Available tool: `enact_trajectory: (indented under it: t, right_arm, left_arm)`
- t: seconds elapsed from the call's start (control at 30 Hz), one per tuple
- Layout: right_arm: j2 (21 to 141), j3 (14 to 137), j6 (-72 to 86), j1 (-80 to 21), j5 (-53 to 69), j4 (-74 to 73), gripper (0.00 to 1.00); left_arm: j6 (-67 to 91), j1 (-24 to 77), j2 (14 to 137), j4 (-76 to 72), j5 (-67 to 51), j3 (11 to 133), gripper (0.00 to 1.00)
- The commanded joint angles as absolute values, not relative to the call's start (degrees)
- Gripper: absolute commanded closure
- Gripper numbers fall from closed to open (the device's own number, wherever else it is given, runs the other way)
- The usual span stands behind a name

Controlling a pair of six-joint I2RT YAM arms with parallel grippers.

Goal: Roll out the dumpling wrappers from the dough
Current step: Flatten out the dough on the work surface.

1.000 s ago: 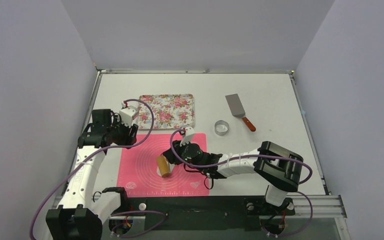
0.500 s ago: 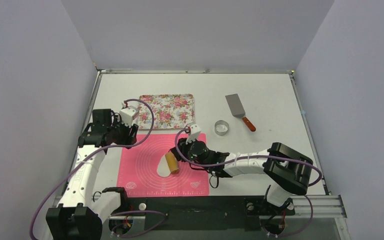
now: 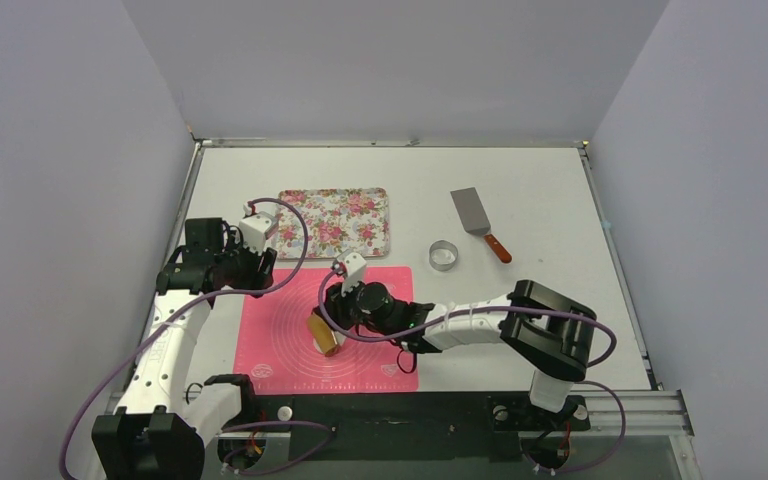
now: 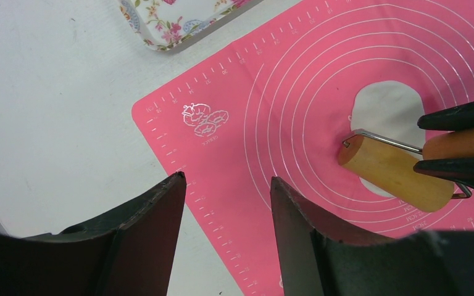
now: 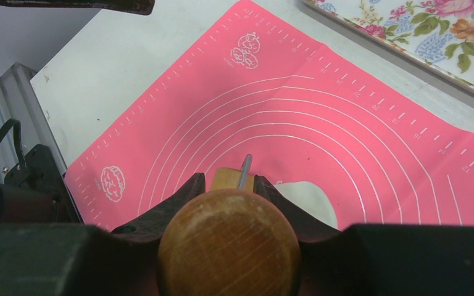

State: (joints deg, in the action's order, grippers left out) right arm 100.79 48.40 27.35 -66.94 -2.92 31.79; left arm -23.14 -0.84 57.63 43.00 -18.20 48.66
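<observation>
The flat white dough sheet (image 4: 386, 106) is laid on the pink silicone mat (image 4: 253, 123), directly ahead of the right tool (image 5: 228, 185), and is partly covered by the wooden rolling pin (image 4: 395, 174). The pin's round handle is clamped between that tool's fingers. The left tool (image 4: 227, 185) is held open and empty over the mat's edge, apart from the dough. A floral rectangular tray (image 3: 333, 222) is seen beyond both tools on the white tabletop (image 3: 540, 190).

pink mat (image 4: 234, 154), ruler numerals, none legible
</observation>
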Motion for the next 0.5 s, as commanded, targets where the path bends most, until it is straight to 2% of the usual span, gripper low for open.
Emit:
enact_trajectory:
  t: [0.0, 0.2, 0.47]
  right_arm:
    - [103.42, 44.93, 21.01, -66.88, -5.32, 15.9, 1.0]
    - [100.26, 42.33, 13.02, -64.62, -10.57, 12.95, 1.0]
    - [103.9, 46.53, 10.18, -65.51, -3.81, 11.62, 1.0]
  left_arm:
    - [-23.44, -0.78, 57.25, 42.11, -17.92, 51.53, 0.49]
    - [-23.29, -0.79, 57.43, 42.32, -17.86, 52.16, 0.49]
    - [-23.33, -0.8, 57.18, 42.94, -17.23, 52.68, 0.49]
